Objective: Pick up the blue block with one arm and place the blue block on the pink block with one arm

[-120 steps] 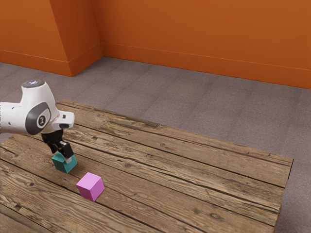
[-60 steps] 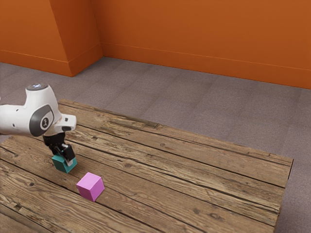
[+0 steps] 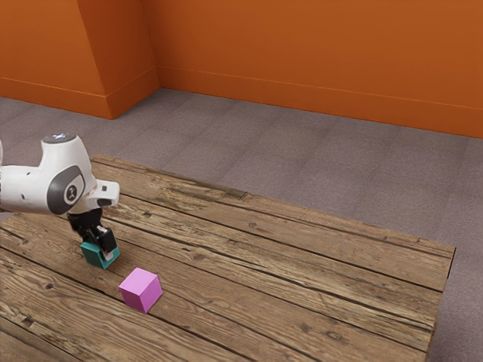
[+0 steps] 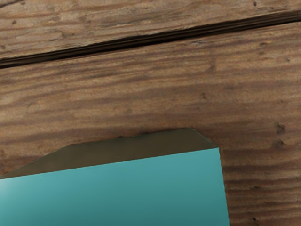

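Down at the near-left end of the wooden plank surface (image 3: 302, 264), as the exterior view has it, the white Franka arm (image 3: 45, 185) reaches in from that view's left edge and points its black tool (image 3: 100, 245) straight down. The tool sits low over the blue block (image 3: 93, 256), a teal-blue cube resting on the planks, with the tool's tip covering the cube's top and upper side. Whether the tool has closed on the cube or merely stands around it, I cannot tell. The pink block (image 3: 140, 289) lies on the same surface, near the blue one but apart from it, toward the exterior view's right and closer to the camera. From the wrist view the blue block (image 4: 117, 193) is a broad teal face just under the hand, its shadow cast on the grained planks (image 4: 141, 84), with a dark seam between two boards beyond it.
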Robot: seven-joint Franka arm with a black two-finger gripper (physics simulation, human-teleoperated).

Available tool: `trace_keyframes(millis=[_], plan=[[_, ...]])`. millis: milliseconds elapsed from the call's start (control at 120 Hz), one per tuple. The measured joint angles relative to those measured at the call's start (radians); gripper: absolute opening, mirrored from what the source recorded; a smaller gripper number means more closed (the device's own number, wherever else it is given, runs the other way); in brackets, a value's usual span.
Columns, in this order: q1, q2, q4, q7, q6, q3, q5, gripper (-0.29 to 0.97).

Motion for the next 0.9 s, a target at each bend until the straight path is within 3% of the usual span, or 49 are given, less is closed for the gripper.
trace_keyframes(millis=[692, 900], plan=[[0.013, -0.019, -0.003, -0.002, 0.002, -0.01, -0.011, 0.45], [0.013, -0.024, -0.004, -0.007, 0.003, -0.01, -0.016, 0.35]])
